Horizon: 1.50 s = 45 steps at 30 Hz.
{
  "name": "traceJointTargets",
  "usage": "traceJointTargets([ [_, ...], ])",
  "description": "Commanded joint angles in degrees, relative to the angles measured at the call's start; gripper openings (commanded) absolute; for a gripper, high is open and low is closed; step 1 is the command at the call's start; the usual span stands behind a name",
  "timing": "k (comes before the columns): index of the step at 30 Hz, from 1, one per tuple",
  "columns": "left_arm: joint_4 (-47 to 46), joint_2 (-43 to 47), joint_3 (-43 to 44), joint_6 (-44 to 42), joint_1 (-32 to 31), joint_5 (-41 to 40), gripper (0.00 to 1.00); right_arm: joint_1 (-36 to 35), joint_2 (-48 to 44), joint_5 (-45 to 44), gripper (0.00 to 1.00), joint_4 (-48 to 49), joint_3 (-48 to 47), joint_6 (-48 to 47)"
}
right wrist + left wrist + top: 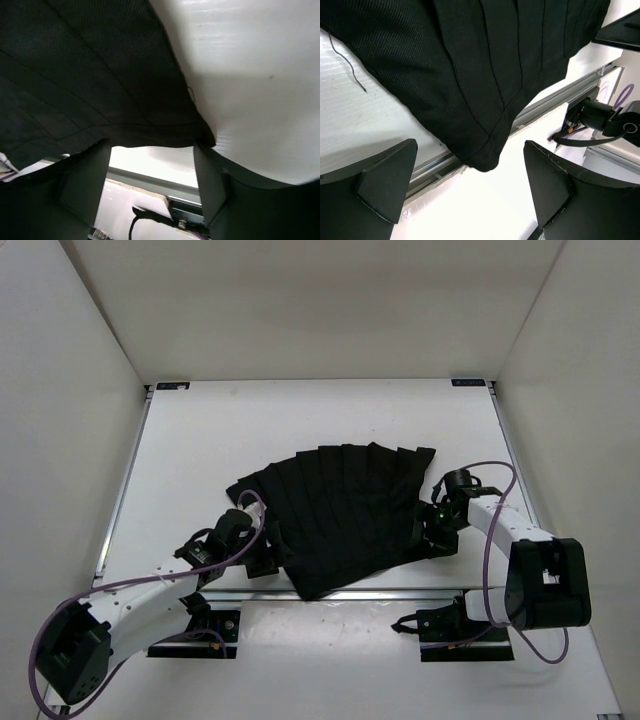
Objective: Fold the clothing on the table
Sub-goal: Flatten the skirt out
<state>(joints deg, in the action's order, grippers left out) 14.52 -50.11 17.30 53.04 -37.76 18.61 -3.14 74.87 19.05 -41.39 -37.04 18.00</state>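
The clothing [340, 515] is a black pleated skirt fanned out flat on the middle of the white table [200, 440]. Its near corner reaches the front rail. My left gripper [268, 558] sits at the skirt's lower left edge. In the left wrist view the left gripper [470, 150] is wide open, and the skirt's corner [485, 155] hangs between the fingers without touching them. My right gripper [428, 530] is at the skirt's lower right corner. In the right wrist view the right gripper [150, 147] is open, and the hem [90, 75] lies right at its fingertips.
A metal rail [400, 592] runs along the table's near edge, and the skirt's corner overlaps it. White walls close in the table at the left, back and right. The right arm's base and purple cable [600, 117] show beyond the rail. A loose thread [350, 65] lies on the table.
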Motion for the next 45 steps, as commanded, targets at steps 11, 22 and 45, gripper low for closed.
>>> traceJointTargets([
  [11,-2.9,-6.2,3.6,-2.1,0.1,0.9,0.98,0.5,0.1,-11.2,0.62,-4.0,-4.5,2.6],
  [22,-0.8,-7.9,5.8,-4.6,1.9,1.3,0.98,-1.9,6.0,-10.4,0.53,-0.4,-3.0,1.5],
  [45,-3.6,-14.7,3.7,0.1,-4.8,-1.7,0.82,-11.5,6.0,-2.5,0.0,4.6,-2.5,9.2],
])
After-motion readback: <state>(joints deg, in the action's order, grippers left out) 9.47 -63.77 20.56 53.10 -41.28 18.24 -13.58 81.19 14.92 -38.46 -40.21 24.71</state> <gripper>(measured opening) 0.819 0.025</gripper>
